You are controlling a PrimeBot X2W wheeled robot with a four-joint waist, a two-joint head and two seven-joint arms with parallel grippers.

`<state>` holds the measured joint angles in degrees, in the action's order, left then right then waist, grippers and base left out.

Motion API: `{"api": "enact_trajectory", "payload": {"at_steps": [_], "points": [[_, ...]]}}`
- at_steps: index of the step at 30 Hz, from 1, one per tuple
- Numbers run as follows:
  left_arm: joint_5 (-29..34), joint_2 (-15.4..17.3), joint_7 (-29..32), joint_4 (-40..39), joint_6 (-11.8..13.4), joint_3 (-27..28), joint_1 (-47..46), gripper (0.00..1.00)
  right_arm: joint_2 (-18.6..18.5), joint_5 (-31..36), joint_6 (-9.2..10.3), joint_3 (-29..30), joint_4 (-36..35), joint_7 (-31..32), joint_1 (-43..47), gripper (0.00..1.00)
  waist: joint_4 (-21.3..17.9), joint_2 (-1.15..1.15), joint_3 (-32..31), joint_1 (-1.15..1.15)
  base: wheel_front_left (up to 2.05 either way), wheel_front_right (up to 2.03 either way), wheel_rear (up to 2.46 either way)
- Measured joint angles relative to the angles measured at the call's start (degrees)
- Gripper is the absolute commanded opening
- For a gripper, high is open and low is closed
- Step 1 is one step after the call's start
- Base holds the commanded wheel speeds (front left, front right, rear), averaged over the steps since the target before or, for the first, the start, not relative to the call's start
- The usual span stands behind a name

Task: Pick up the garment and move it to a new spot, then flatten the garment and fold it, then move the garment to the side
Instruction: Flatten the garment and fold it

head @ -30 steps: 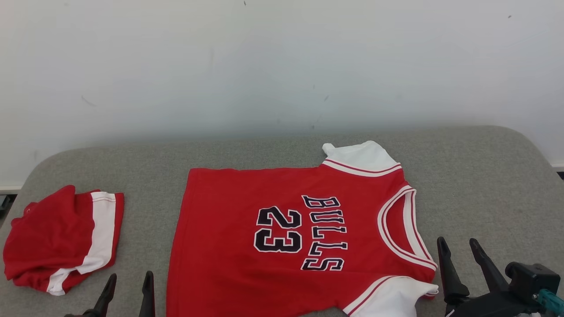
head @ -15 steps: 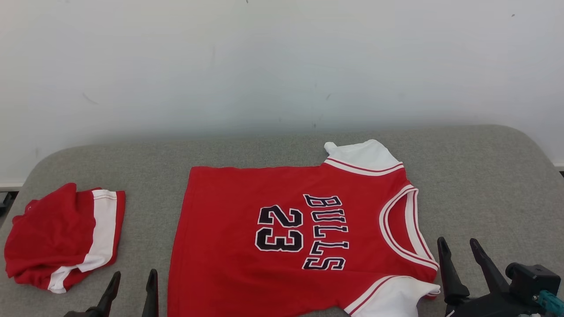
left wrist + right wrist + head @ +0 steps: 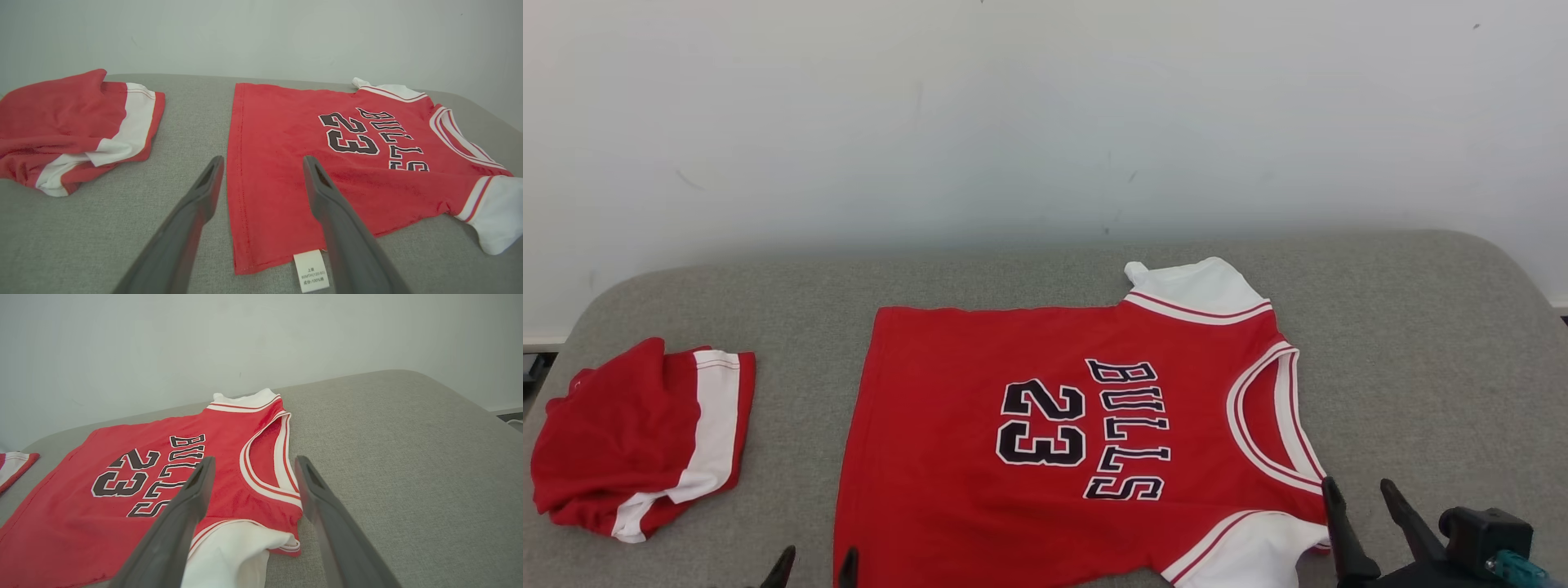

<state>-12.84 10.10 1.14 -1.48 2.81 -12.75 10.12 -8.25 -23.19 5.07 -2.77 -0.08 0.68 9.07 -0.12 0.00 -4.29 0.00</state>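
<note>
Garment (image 3: 1054, 441): a red jersey with white trim lies spread flat, front up, across the middle of the grey padded table (image 3: 1421, 343). The black "BULLS 23" print (image 3: 1086, 429) reads sideways in the head view. The neck opening (image 3: 1274, 416) points to the robot's right and the hem to its left. The far white sleeve (image 3: 1196, 290) lies flat toward the pale wall (image 3: 1045, 122). The near white sleeve (image 3: 1250, 555) sits at the table's front edge, slightly rumpled. A small white care label (image 3: 311, 270) sticks out from under the near hem corner onto the grey cloth. The left gripper (image 3: 815, 567) is low at the front, by that hem corner. Its fingers are spread apart with nothing between them; in its wrist view one finger stands over bare table just beside the hem edge and the other over the red fabric. Contact with the cloth cannot be judged. The right gripper (image 3: 1360, 490) is at the front right, just beside the near shoulder and sleeve. Its jaws are likewise wide and empty; its wrist view looks along them toward the collar. A second red piece with a white band (image 3: 637, 441) lies bunched at the table's left end, well apart from the jersey.
</note>
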Motion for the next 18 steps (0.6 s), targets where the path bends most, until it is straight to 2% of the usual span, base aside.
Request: {"api": "enact_trajectory", "payload": {"at_steps": [5, 7, 18], "points": [[-0.34, 0.74, 4.50, 4.71, -1.57, -1.70, 0.11, 1.00, -0.14, 0.20, 0.31, -1.35, 1.74, 4.34, 0.56, 1.00, -0.10, 0.00, 0.18, 0.00, 0.00, 0.00, 0.00], [-0.96, 1.02, 7.35, 7.83, -2.44, -2.36, -0.13, 1.00, -0.13, 0.19, 0.49, -2.22, 3.24, 7.87, 1.52, 1.00, -0.19, 0.00, 0.31, 0.00, 0.00, 0.00, 0.00], [-1.92, 1.34, 13.63, 14.75, -4.86, -3.90, -4.89, 1.00, 0.43, 0.02, 1.00, -3.96, 6.58, 16.50, 1.91, 1.00, -0.45, 0.00, 1.27, 0.00, 0.00, 0.00, 0.00]]}}
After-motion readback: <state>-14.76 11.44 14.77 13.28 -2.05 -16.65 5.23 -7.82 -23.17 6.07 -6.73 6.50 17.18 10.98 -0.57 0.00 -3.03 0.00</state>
